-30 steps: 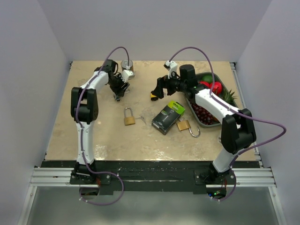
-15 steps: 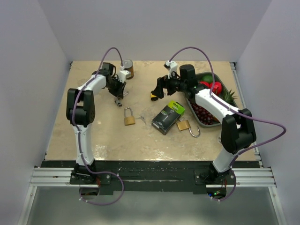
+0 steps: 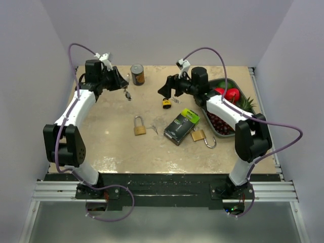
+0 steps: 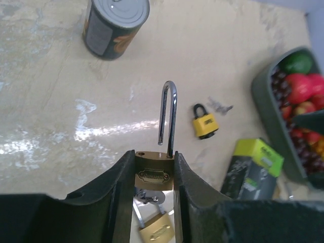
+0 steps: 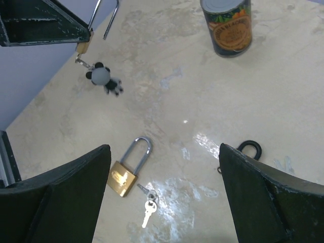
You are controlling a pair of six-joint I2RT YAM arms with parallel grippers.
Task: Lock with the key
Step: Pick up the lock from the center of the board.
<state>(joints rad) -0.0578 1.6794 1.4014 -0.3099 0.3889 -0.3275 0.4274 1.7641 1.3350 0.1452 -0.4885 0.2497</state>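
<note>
Left arm [image 3: 78,104] swung outward; jaws clamp brass padlock [image 4: 154,175].

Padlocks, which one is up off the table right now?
The brass padlock clamped in the left gripper, its shackle open; the other three lie on the table.

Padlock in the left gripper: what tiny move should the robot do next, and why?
Probably bring the open right gripper over to the brass padlock clamped in the left gripper: its shackle stands open, a panda charm dangles beneath, and the right gripper holds nothing.
</note>
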